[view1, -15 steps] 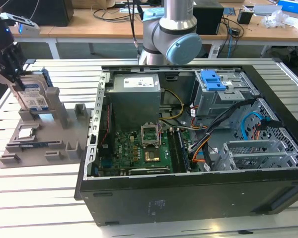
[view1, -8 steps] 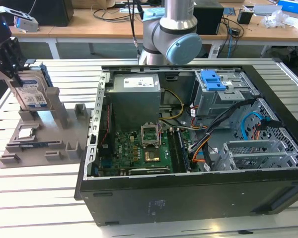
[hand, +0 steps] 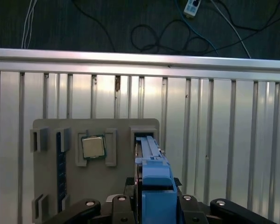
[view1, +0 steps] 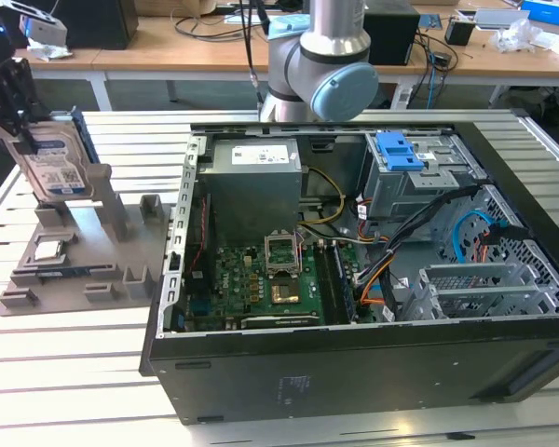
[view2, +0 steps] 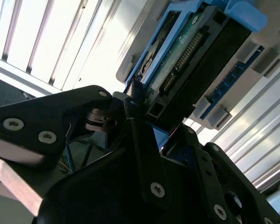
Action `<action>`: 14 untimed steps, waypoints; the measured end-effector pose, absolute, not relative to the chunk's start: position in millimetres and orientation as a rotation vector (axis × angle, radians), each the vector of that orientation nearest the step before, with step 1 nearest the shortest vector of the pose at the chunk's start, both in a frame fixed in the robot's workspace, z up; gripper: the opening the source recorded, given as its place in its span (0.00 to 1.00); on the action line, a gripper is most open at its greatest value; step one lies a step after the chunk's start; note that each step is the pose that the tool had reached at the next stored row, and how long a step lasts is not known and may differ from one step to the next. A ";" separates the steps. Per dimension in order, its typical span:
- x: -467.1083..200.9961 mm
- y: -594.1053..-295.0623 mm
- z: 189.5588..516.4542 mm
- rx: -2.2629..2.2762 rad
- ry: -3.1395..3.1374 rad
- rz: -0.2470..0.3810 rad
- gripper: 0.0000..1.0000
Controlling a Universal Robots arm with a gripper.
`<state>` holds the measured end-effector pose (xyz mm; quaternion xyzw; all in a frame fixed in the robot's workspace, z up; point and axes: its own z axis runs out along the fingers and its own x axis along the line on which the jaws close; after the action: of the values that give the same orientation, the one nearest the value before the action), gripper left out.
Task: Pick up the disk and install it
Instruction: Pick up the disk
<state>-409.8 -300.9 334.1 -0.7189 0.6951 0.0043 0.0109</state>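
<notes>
My hand [view1: 20,116] pinches the disk [view1: 58,163] at its upper end. The disk hangs above the grey holder [view1: 84,279] on the bench [view1: 65,372].

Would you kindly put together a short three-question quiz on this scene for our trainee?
1. True or false: the disk already sits inside the case.
2. What lies flat on the holder? A) chip B) fan C) screwdriver
3. Fill in: in the exterior view, the holder stands on the view's ____ side of the case.
Key: 1 false; 2 A; 3 left.
</notes>
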 end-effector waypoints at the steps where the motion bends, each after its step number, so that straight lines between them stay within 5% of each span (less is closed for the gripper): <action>1: -409.8 -300.9 336.2 -2.243 2.169 0.013 0.37; 14: -409.8 -297.9 359.7 -2.242 2.168 0.014 0.37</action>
<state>-409.8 -297.9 359.7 -0.7188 0.6951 0.0045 0.0112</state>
